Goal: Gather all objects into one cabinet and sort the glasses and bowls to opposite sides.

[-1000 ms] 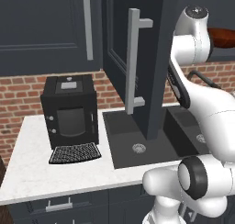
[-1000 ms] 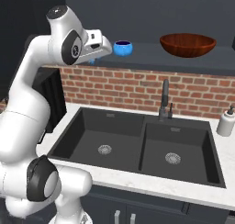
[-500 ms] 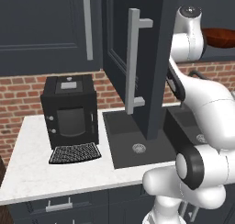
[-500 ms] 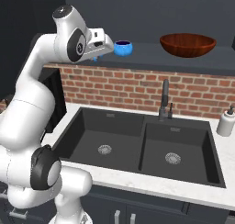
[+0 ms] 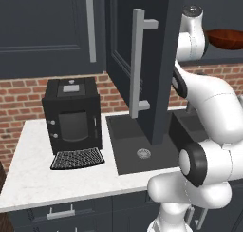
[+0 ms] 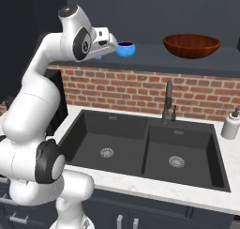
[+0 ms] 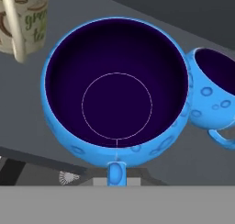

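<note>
Up on the cabinet shelf, above the sink, a blue cup sits with its handle between the gripper's fingers, with a second blue cup just beside it and a cream mug near its other side. It looks light, stiff and glossy, so likely slippery; the rim or the small handle seems the best hold. The arm reaches high, its gripper level with the shelf. I cannot tell whether the fingers are spread. Well apart along the shelf rests the brown bowl.
</note>
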### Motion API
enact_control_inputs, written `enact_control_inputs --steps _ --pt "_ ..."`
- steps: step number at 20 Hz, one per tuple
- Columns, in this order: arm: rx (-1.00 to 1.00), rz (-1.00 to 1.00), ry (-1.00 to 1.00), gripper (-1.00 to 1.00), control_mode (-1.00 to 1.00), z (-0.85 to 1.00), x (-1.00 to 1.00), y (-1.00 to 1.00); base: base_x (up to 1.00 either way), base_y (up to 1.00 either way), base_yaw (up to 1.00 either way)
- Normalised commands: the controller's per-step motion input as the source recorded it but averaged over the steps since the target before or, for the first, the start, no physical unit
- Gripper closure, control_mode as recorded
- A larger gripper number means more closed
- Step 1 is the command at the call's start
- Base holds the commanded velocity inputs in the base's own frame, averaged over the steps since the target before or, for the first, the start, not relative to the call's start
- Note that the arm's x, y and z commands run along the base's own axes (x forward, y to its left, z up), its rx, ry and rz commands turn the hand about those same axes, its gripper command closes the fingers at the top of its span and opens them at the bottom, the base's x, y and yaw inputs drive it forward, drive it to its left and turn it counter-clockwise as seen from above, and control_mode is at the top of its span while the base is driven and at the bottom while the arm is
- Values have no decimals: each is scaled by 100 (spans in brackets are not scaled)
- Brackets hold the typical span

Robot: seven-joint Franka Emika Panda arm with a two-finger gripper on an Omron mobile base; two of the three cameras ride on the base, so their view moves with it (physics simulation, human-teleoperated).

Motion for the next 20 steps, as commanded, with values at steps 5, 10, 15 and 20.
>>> enact_control_inputs --steps 5,10,15,20 --pt "0 0 0 100 -100 0 13 0 0 0 0" --pt "0 0 0 100 -100 0 9 0 0 0 0" --pt "0 0 0 100 -100 0 13 0 0 0 0" --pt "0 0 0 100 -100 0 10 0 0 0 0"
